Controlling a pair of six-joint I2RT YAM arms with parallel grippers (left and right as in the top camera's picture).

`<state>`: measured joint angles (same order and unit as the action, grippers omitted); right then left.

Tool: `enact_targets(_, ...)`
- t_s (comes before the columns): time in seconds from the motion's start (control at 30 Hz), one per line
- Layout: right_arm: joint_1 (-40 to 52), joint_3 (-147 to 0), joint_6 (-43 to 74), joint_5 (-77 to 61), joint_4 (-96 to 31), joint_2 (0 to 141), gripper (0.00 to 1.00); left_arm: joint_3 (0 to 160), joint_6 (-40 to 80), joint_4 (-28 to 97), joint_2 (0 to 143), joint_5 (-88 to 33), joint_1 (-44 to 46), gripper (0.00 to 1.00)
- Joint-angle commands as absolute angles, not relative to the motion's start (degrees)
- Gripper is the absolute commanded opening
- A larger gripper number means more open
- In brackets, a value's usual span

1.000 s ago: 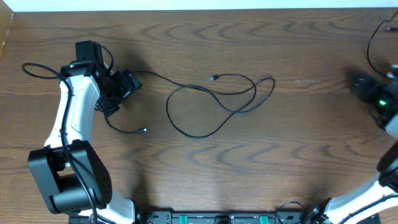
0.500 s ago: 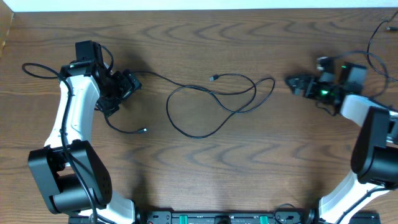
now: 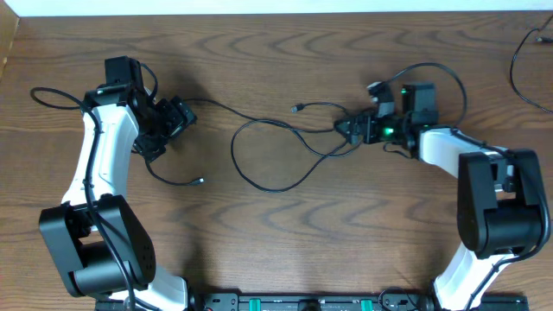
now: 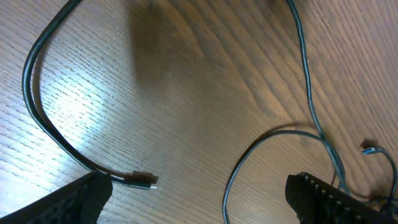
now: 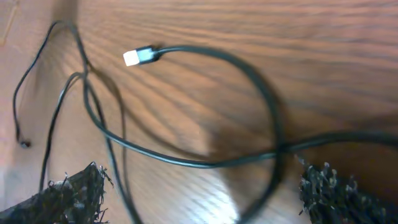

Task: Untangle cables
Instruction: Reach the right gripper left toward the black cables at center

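A thin black cable [image 3: 285,155] lies in loose, crossing loops at mid table. One plug end [image 3: 296,108] rests near the top of the loops, and another plug end [image 3: 200,180] lies lower left. My right gripper [image 3: 346,130] hovers open over the right-hand loop; in the right wrist view the crossing cable strands [image 5: 186,163] pass between its fingers [image 5: 62,196], untouched, with a light-tipped plug [image 5: 138,56] beyond. My left gripper [image 3: 168,130] is open at the cable's left end. In the left wrist view a plug [image 4: 142,180] lies just by its left finger [image 4: 62,205].
The left arm's thicker black wire [image 3: 52,95] loops out to the far left. Another black wire [image 3: 517,65] curls at the top right corner. The table's far edge [image 3: 276,13] meets a white strip along the top.
My right arm has swung in from the right edge of the table to the cable's right loop. The left arm and the cable have not moved.
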<state>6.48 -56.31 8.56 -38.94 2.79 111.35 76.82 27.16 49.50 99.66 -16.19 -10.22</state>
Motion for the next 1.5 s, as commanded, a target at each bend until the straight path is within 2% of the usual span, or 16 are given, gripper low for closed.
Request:
enact_targets(0.0,8.64,-56.16,11.64,-36.95,2.55,111.24,0.99,76.71,27.24,49.67,99.94,-15.79,-10.2,0.94)
enact_targets(0.37,14.52,-56.14,12.84,-28.77,1.37,111.26,0.99,76.71,27.24,49.67,99.94,-15.79,-10.2,0.94)
enact_targets(0.5,16.05,-56.14,12.84,-25.19,0.6,111.28,0.84,76.71,27.24,49.67,99.94,-15.79,-10.2,0.94)
enact_targets(0.73,16.67,-56.14,12.88,-19.88,-3.16,111.33,0.47,76.71,27.24,49.67,99.94,-15.79,-10.2,0.94)
enact_targets(1.13,16.84,-56.14,12.88,-15.73,-6.24,111.33,0.3,76.71,27.24,49.67,99.94,-15.79,-10.2,0.94)
enact_targets(1.2,16.91,-56.14,12.88,-15.73,-6.24,111.33,0.21,76.71,27.24,49.67,99.94,-15.79,-10.2,0.94)
enact_targets(1.27,16.93,-56.14,13.19,-15.7,-6.26,111.33,0.03,76.71,27.24,49.67,99.94,-15.79,-10.2,0.94)
enact_targets(1.47,16.95,-56.12,15.46,-15.77,-6.28,111.33,0.01,76.71,27.24,49.67,99.94,-15.79,-10.2,0.94)
